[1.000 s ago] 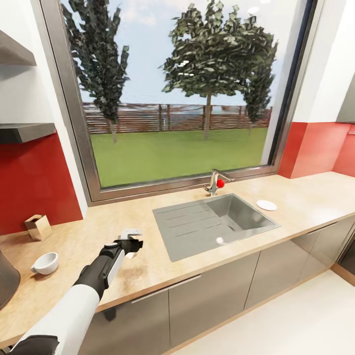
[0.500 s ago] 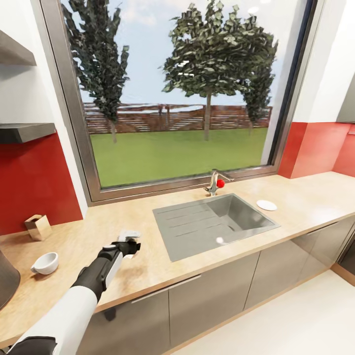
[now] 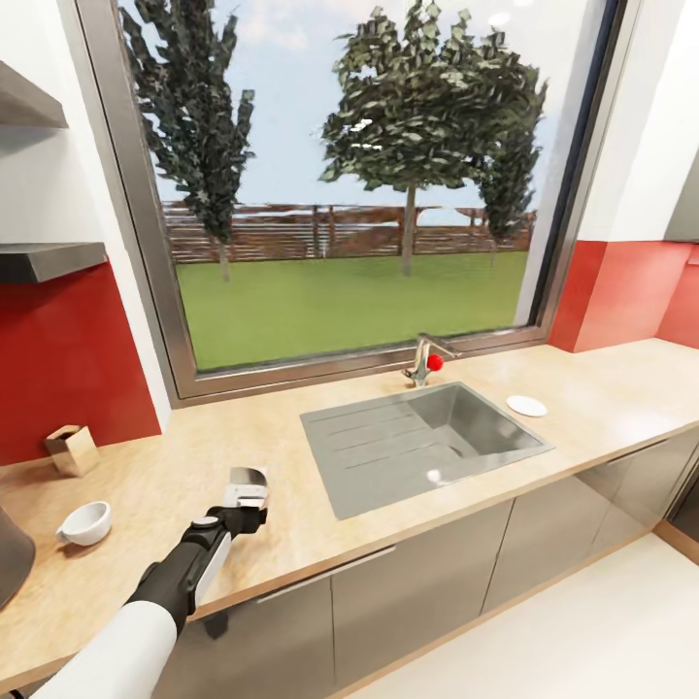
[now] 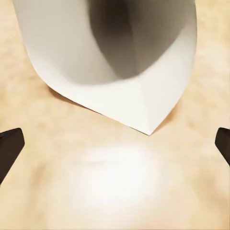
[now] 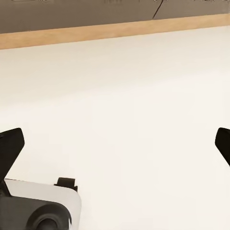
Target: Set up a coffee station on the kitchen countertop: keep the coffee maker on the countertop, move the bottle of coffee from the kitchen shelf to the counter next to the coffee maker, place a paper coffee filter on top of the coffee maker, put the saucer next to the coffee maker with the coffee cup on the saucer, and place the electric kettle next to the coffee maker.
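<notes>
Filter (image 4: pixel 115 62) is lying opened out on the counter (image 3: pixel 408 529) just ahead of the left gripper (image 4: pixel 115 143), jaws hanging wide apart, so it's probably risking just skidding or crumpling.

I see the white paper coffee filter (image 3: pixel 246 480) lying opened into a cone on the tabletop (image 3: pixel 320 515), left of centre. The white coffee cup (image 3: pixel 84 523) sits upright far left. The saucer (image 3: pixel 526 406) lies far right.
</notes>
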`<state>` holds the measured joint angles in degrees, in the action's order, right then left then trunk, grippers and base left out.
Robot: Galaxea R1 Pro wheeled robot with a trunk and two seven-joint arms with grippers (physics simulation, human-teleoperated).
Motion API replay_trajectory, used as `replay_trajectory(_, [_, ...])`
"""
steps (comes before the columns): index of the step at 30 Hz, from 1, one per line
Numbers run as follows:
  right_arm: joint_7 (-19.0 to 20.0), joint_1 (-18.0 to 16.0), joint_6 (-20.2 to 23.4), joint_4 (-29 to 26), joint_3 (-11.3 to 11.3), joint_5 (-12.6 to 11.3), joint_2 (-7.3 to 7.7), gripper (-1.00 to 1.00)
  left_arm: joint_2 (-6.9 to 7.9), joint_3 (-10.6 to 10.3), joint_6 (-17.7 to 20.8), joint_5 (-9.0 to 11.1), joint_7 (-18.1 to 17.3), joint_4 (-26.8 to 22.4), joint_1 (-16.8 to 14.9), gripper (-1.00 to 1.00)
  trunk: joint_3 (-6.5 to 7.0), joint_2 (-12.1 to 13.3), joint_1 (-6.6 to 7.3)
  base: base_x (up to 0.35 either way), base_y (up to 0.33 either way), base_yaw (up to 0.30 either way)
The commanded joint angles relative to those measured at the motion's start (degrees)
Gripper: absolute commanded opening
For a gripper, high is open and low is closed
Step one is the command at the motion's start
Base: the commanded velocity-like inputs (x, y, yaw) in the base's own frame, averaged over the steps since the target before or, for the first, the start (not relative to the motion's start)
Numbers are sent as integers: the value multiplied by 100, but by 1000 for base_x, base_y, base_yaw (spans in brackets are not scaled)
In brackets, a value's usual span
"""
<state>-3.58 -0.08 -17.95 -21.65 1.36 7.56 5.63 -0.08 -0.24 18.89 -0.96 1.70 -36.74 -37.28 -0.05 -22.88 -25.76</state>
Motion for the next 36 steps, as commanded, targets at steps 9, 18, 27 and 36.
replay_trajectory(9, [-37, -1, -7, 3, 14, 53, -7, 100, -43, -17, 27, 7, 15, -74, 1, 100, -2, -4, -3, 14, 0, 0])
replay_trajectory(18, [-37, -1, -7, 3, 14, 53, -5, 100, -70, -20, 27, 8, 31, -92, 1, 100, -2, -4, -3, 107, -48, 0])
replay_trajectory(27, [-37, -1, -7, 3, 14, 53, -4, 100, -80, -14, 27, 9, 42, -96, 1, 100, -2, -4, -3, 10, -4, 0])
replay_trajectory(36, [-36, -1, -7, 3, 14, 53, -2, 100, -80, -6, 21, 9, 20, -96, 1, 100, -2, -4, -3, 67, -18, 0])
